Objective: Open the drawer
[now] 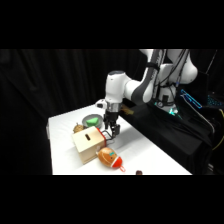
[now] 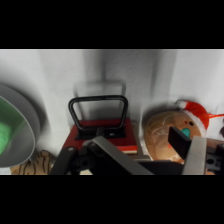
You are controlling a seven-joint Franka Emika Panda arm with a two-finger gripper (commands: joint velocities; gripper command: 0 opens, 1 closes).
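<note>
Dim, blurry views; dark backdrop, bright table (image 1: 150, 155), soft shadows

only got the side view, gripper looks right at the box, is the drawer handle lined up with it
Observer: No. In the wrist view the loop handle stands upright, just ahead of the gripper's left finger, and the whole loop is free.
Operator: anything crowding it
Observer: The stuffed toy lies close on one side of the handle, with a thin strip of table between.
Operator: other side
Observer: The bowl with something green in it sits further off.
</note>
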